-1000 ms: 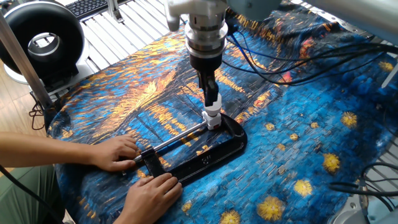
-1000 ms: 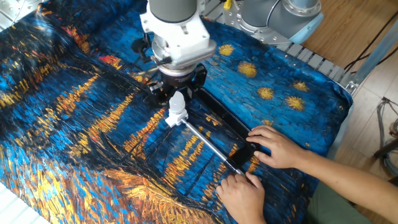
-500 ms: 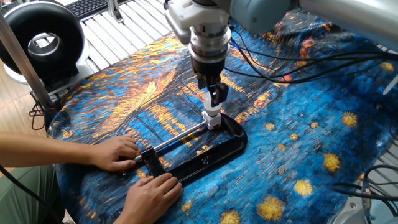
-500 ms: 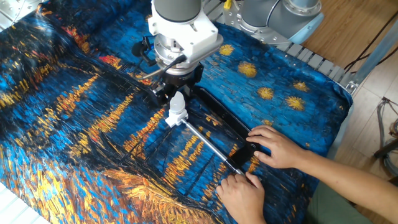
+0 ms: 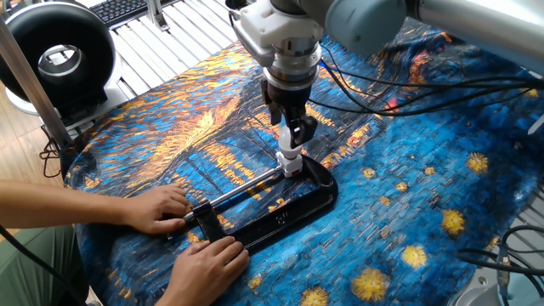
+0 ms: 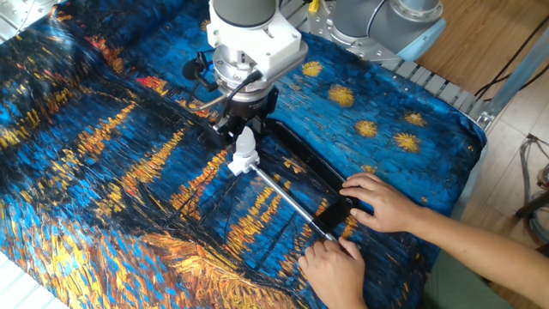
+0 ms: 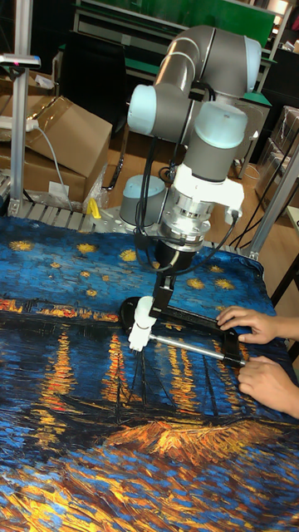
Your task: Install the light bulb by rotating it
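Tall fixed view shows the gripper (image 7: 157, 297) pointing down from the grey arm (image 7: 191, 75), with its dark fingers (image 7: 164, 293) closed around the light bulb (image 7: 147, 309). Just below the fingertips the bulb sits on top of the white socket block (image 7: 138, 334), which is at the round end of a black clamp (image 7: 187, 321). In one fixed view the bulb (image 5: 291, 144) is mostly in view, partly covered by one finger. A metal rod (image 5: 246, 189) runs from the socket, away from the fingers, toward two human hands. One hand (image 5: 159, 208) presses on the rod's black end and the other hand (image 5: 206, 267) rests on the black frame of the clamp. The other fixed view shows the socket block (image 6: 244, 159) directly under the closed fingers.
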Robot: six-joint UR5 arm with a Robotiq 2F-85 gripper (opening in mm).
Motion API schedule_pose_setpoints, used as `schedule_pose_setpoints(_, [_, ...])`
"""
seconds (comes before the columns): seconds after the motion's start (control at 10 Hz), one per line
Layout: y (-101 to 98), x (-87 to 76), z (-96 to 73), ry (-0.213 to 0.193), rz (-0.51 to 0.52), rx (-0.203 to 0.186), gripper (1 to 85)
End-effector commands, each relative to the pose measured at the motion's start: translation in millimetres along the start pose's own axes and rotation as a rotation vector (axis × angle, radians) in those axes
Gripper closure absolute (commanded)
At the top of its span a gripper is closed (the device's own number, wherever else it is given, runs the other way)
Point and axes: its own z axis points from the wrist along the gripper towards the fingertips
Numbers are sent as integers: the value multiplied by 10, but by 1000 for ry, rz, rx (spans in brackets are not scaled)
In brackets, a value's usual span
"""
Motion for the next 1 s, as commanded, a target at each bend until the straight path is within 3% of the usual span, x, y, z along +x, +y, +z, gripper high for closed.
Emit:
schedule_pose_setpoints(0.0, [20, -11, 26, -28, -15, -1, 247])
schedule_pose_setpoints(0.2, [33, 34, 32, -17, -14, -5, 260])
schedule_pose_setpoints(0.9, [40, 55, 57, -35, -27, -7, 333])
